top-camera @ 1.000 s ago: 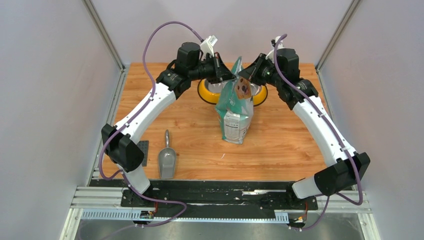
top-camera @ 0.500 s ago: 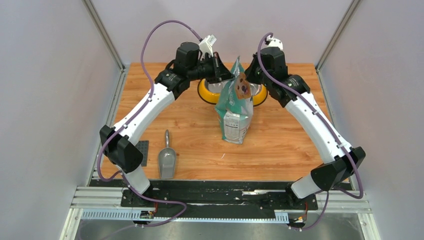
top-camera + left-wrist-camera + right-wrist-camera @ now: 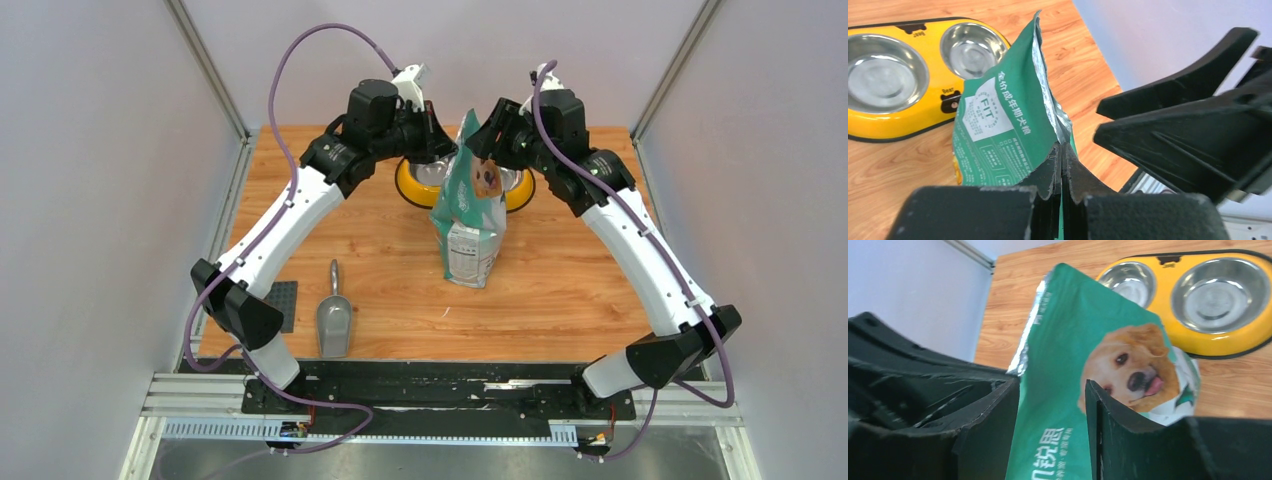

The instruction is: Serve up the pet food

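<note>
- A teal-green pouch [image 3: 470, 215] printed with a golden retriever stands upright on a wooden table [image 3: 560, 280], with both arms reaching to its top from either side.
- The left gripper [image 3: 455, 150] is pinched tight on the pouch's torn top edge. In the left wrist view its fingers [image 3: 1044, 175] sit pressed together with the foil-lined rim caught between them.
- The right gripper [image 3: 484, 143] is at the opposite side of the pouch's top. Its fingers [image 3: 1108, 430] stand apart, and the printed front of the pouch shows in the gap between them. Whether either finger touches the pouch cannot be told.
- The pet food itself is hidden in every view; only its pouch shows, rising just beyond both sets of fingertips.
- A yellow double feeder [image 3: 410, 185] with two steel bowls lies on the table past the fingertips of both grippers, on the far side of the pouch and close behind it.
- A grey plastic scoop [image 3: 333, 325] lies flat on the table, well behind the left fingers, near that arm's base and well apart from the pouch.
</note>
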`<state>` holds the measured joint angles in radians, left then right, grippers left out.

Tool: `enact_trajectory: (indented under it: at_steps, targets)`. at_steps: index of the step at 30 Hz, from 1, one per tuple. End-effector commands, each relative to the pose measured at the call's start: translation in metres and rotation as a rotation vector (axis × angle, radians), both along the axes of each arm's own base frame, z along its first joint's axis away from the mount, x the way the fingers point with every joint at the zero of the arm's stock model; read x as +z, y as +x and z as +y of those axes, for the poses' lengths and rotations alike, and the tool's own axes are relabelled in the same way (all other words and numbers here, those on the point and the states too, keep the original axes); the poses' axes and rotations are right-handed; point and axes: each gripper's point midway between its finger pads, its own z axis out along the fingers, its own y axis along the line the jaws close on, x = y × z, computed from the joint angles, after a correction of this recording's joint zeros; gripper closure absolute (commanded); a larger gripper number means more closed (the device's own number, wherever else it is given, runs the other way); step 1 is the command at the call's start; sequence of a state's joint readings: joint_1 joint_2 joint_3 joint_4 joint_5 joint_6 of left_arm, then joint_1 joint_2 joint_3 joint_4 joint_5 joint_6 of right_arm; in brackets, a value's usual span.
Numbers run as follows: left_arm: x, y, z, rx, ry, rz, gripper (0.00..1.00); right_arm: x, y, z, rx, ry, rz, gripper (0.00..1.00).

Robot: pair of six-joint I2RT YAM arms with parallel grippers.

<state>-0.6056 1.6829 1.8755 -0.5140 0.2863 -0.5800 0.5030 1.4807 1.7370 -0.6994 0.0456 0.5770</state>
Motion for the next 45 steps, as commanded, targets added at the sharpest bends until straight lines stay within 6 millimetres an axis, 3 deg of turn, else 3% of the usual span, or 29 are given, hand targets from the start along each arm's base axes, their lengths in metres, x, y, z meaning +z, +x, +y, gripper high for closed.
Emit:
enact_trajectory:
  at_steps: [1, 11, 16, 22, 25, 30, 32, 36, 38, 39, 40, 41, 45]
  targets:
    - [0.015, 0.004, 0.021, 0.071, 0.078, -0.086, 1.0, 0.043, -0.016, 0.021, 0.098, 0.146, -0.045, 0.5]
    - [0.021, -0.003, 0.017, 0.027, 0.06, -0.092, 1.0, 0.028, 0.007, 0.034, 0.072, 0.165, 0.012, 0.5]
    - [0.026, -0.008, 0.012, 0.002, 0.028, -0.082, 1.0, 0.015, 0.014, 0.034, 0.048, 0.15, 0.04, 0.56]
    - [0.036, -0.009, 0.011, 0.009, -0.014, -0.08, 1.0, 0.008, 0.01, 0.028, 0.03, 0.136, 0.051, 0.82]
    - [0.038, -0.009, 0.009, 0.0, -0.026, -0.083, 1.0, 0.01, 0.01, 0.026, 0.029, 0.119, 0.038, 1.0]
    - [0.038, -0.013, 0.003, -0.035, -0.044, -0.08, 1.0, 0.0, 0.013, 0.035, 0.083, 0.075, 0.054, 0.98]
    - [0.038, -0.014, 0.003, -0.041, -0.05, -0.082, 1.0, -0.007, 0.015, 0.039, 0.089, 0.048, 0.073, 0.79]
    - [0.04, -0.016, 0.002, -0.049, -0.055, -0.087, 1.0, -0.02, 0.017, 0.044, 0.068, -0.017, 0.092, 0.72]
    - [0.039, -0.016, 0.003, -0.049, -0.052, -0.088, 1.0, -0.024, 0.017, 0.043, 0.049, -0.057, 0.089, 0.74]
    - [0.039, -0.016, 0.003, -0.048, -0.051, -0.089, 1.0, -0.027, 0.018, 0.042, 0.045, -0.078, 0.089, 0.81]
    - [0.039, -0.015, 0.003, -0.046, -0.048, -0.089, 1.0, -0.028, 0.018, 0.041, 0.037, -0.102, 0.088, 0.96]
    - [0.038, -0.015, 0.004, -0.044, -0.046, -0.09, 1.0, -0.029, 0.018, 0.039, 0.026, -0.129, 0.09, 1.0]
    - [0.034, -0.011, 0.007, -0.021, -0.022, -0.091, 1.0, -0.041, 0.021, 0.023, -0.031, -0.288, 0.085, 1.0]
